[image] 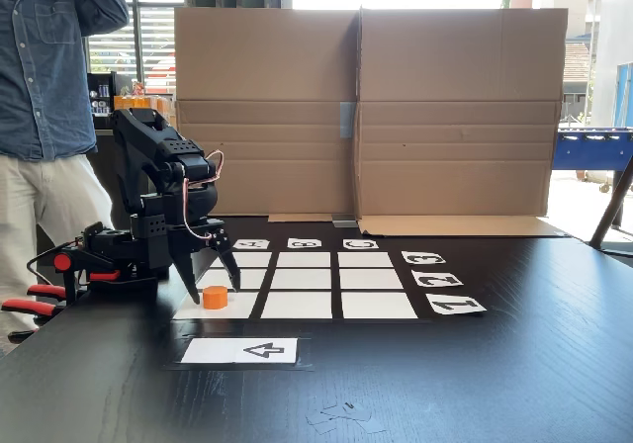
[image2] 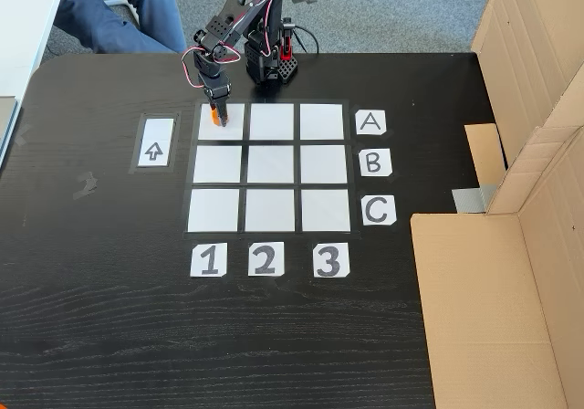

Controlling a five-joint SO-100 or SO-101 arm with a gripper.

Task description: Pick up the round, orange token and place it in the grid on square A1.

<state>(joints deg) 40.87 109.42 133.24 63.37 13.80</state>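
Observation:
The orange token stands flat on square A1, the grid's corner cell closest to the arm. In the other fixed view, a sliver of the token shows under the gripper on square A1, in line with tags A and 1. The grid is a 3x3 set of white cells on the black table. My gripper points down over the token. It is open, one finger on each side of the token, with gaps to both.
A white arrow card lies beside the grid near A1. Cardboard walls line the table's far side. A person stands behind the arm's base. Red clamps hold the base at the table edge.

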